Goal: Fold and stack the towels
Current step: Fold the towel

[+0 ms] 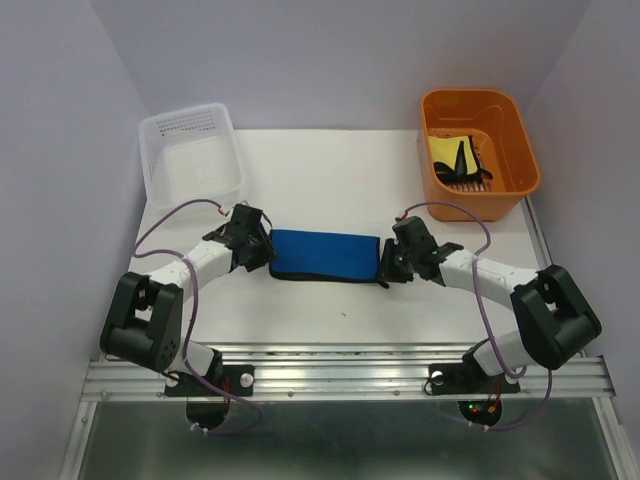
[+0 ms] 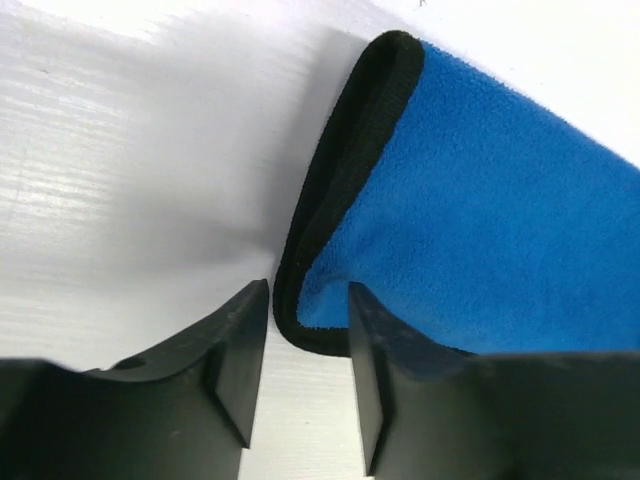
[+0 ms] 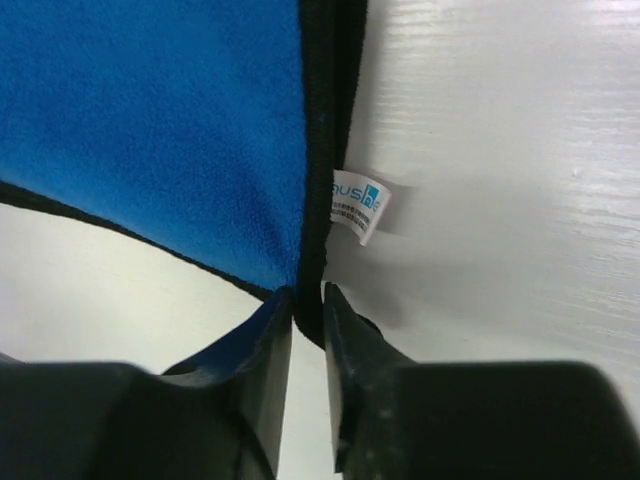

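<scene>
Midway across the counter [image 1: 330,170], the right gripper [image 3: 308,293] pinches the black hem of the folded blue towel [image 1: 325,255], beside a white label [image 3: 358,205] seen only from its wrist; the left gripper [image 2: 308,300] stands parted around the opposite corner. Both arms bend inward, low.

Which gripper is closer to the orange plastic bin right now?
Right. The right gripper sits at the folded blue towel's right end, below-left of the orange plastic bin; the left gripper is at the towel's far left end.
</scene>
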Robot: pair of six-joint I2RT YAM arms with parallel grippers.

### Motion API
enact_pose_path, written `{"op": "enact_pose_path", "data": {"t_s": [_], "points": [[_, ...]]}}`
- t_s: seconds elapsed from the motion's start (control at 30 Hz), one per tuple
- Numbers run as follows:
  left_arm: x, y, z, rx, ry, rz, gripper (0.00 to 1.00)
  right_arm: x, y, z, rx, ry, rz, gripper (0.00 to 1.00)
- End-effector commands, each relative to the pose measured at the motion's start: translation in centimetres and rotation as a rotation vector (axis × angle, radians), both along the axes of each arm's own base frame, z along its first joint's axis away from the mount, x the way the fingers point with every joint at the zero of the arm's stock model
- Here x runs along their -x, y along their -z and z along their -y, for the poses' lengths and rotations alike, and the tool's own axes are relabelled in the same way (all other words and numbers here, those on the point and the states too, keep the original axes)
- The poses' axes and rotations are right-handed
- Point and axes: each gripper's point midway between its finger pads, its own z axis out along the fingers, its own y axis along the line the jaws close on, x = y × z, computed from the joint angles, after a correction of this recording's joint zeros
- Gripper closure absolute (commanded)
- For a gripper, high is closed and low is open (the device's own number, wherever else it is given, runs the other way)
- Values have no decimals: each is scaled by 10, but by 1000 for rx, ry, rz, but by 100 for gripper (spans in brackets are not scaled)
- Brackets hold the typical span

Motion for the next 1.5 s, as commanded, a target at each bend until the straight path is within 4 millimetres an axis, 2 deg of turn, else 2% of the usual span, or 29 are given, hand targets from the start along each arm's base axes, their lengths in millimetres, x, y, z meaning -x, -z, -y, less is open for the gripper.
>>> {"op": "enact_pose_path", "data": {"t_s": [0.0,0.17,0.23,0.27,0.43,0.57,0.7,0.8,0.93,0.97,1.07,1.13,1.27,1.47], "points": [[4,-12,-5,-17,11,39,49,3,8,-1,2,3,-4,68],[5,-27,-4,-5,34,82,39,0,-2,3,1,23,37,51],[2,-34,-3,1,35,108,26,-1,-13,1,-16,10,65,48],[0,-36,-4,2,34,119,15,-3,-21,0,-27,6,85,47],[-18,-37,5,9,69,149,12,-13,-48,-3,-48,-8,161,44],[-32,-30,9,-9,89,138,21,-22,-64,-7,-44,-17,199,44],[-41,-21,10,-16,87,125,40,-29,-66,-13,-51,-35,211,50],[-45,-12,10,-29,95,106,44,-34,-66,-26,-88,-79,209,56],[-48,2,11,-40,100,78,45,-42,-62,-42,-122,-119,202,59],[-48,4,11,-41,99,73,45,-45,-53,-42,-107,-114,183,60],[-49,12,8,-59,89,56,48,-56,-49,-34,-43,-68,181,60],[-48,16,7,-69,85,45,56,-61,-46,-29,-6,-41,177,60],[-45,27,6,-73,86,22,57,-68,-38,-4,102,89,167,58],[-36,32,8,-50,92,17,61,-63,-15,8,174,127,103,55]]}}
